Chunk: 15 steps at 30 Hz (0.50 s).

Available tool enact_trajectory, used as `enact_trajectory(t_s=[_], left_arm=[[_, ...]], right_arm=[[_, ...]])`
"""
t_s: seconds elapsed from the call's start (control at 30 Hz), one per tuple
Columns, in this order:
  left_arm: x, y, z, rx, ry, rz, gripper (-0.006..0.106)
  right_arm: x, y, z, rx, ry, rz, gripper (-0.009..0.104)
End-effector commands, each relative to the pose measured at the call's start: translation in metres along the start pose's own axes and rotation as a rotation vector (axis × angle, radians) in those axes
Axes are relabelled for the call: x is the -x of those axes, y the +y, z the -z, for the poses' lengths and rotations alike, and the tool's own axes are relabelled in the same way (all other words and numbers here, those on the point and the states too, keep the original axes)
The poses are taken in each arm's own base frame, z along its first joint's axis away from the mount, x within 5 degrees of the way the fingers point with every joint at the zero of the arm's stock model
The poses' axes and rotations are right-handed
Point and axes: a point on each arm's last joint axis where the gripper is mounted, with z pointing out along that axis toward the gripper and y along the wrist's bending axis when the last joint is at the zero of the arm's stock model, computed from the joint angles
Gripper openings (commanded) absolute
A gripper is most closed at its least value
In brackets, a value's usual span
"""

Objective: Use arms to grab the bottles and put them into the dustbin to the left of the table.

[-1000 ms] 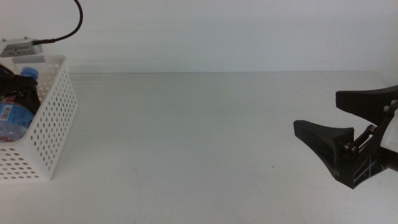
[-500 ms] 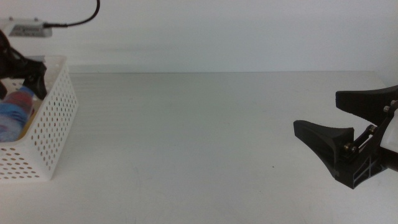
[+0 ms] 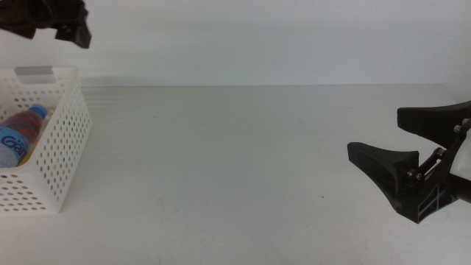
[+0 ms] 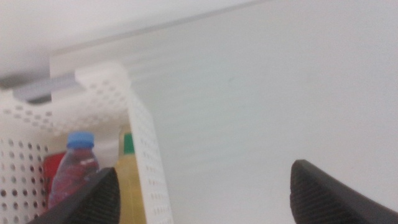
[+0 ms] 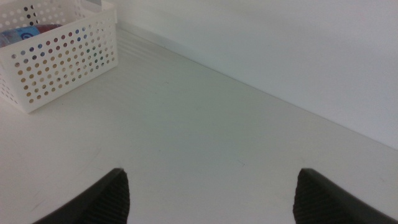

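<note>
Lying in the dustbin (image 3: 70, 140), water bottle (image 3: 20, 132) half hidden; left claw (image 3: 62, 20) cropped.

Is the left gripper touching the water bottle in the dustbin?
Apart. Middle view: left gripper is above the dustbin, clear of the water bottle.

The only lettering that shows is on the water bottle (image 3: 20, 132) lying in the white dustbin (image 3: 65, 147) at the table's left end. Its blue label carries white letters, cut off by the dustbin's wall; in the middle view they look like "Ga" followed by one or two more letters that are too small and blurred to make out. In the left wrist view the same bottle (image 4: 71, 171) shows its blue cap, but the label there is out of view, and nothing on it can be read. No other text, number or sign is legible anywhere.
</note>
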Motion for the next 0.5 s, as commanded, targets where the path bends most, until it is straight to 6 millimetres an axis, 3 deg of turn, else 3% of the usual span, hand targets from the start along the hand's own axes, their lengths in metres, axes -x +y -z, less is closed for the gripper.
enact_trajectory(t_s=[0.0, 0.17, 0.47], left_arm=[[0.004, -0.011, 0.038, 0.044, -0.181, -0.012, 0.089], [-0.015, -0.037, 0.061, 0.054, -0.363, -0.047, 0.089], [-0.071, -0.046, 0.075, 0.016, -0.539, -0.007, 0.089]], right_arm=[[0.017, 0.0, 0.005, -0.007, -0.109, 0.017, 0.077], [0.017, 0.0, 0.005, -0.007, -0.109, 0.017, 0.077], [0.017, 0.0, 0.005, -0.007, -0.109, 0.017, 0.077]])
